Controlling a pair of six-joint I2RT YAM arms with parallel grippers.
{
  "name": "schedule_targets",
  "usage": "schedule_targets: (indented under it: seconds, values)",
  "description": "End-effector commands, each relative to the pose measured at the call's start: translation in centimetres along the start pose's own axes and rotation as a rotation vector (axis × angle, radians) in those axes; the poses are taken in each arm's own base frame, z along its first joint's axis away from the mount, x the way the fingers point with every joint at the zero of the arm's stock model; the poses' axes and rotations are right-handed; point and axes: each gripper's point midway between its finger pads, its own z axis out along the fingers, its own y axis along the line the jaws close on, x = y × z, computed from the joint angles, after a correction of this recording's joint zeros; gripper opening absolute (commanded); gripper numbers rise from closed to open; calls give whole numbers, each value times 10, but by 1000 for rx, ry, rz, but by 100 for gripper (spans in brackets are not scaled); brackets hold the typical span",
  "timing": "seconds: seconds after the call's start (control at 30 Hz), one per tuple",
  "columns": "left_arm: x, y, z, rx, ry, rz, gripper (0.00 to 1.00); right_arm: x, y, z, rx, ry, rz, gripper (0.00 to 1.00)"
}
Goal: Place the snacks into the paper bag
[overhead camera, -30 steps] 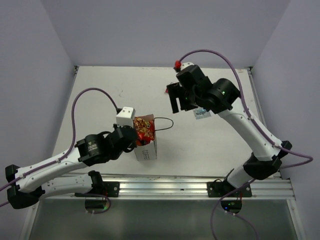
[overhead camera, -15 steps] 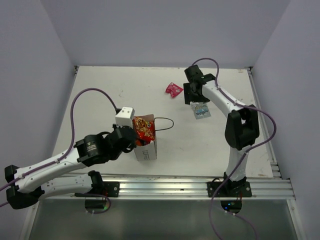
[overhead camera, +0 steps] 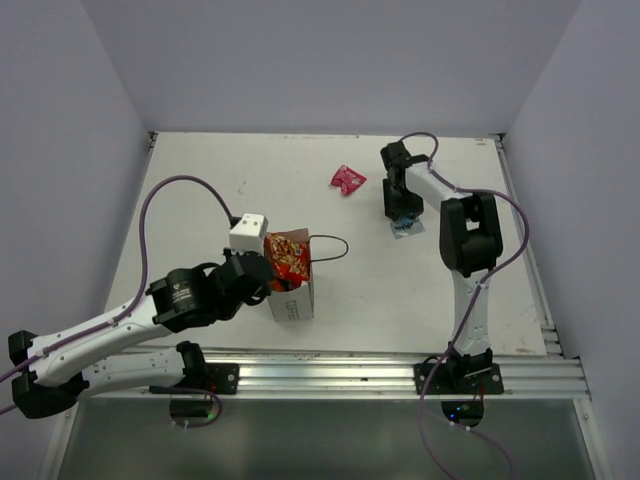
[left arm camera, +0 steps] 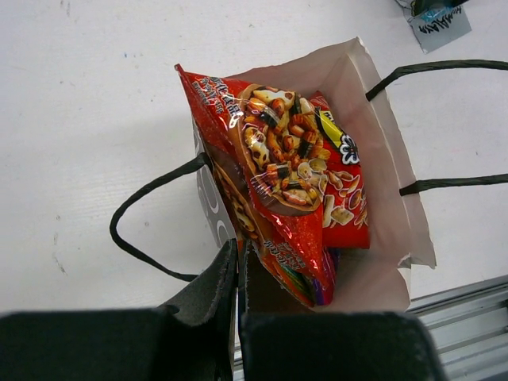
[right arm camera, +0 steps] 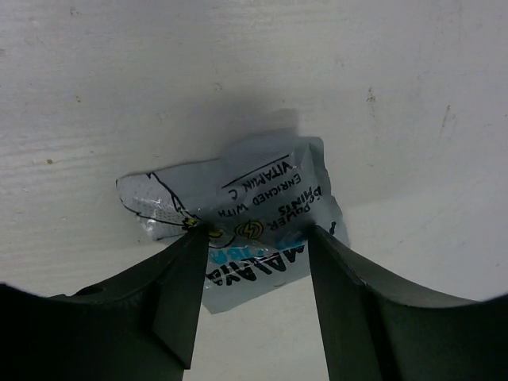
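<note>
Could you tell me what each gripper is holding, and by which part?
Left gripper pinches the paper bag by its rim. Right gripper holds nothing yet: open jaws straddle the pale blue packet.

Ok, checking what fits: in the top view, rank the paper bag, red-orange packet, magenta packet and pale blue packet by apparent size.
1. paper bag
2. red-orange packet
3. magenta packet
Unranked: pale blue packet, mostly hidden under the right gripper.

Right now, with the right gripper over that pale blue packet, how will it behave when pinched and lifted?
The pale blue packet looks thin and crinkled, so it will probably buckle in the right gripper. Lying flat on the table, it should slide, not roll.
</note>
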Motion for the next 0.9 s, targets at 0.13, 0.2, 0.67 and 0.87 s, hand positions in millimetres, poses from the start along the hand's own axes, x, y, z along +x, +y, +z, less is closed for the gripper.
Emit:
schedule_targets:
  seconds: [0.13, 0.2, 0.67, 0.87]
  values:
    - [-9, -1, -3, -11, -13, -25, 0, 13, -5, 19, 5, 42, -20, 35]
    - [-8, -1, -2, -12, -12, -24, 0, 25, -9, 24, 14, 71, -27, 16]
    - [-7, -6, 1, 3, -18, -43, 0, -18, 32, -172, -461, -201, -52, 0]
    - [-3, -11, 5, 13, -3, -39, 0, 7, 99, -310, -755, -299, -265, 0]
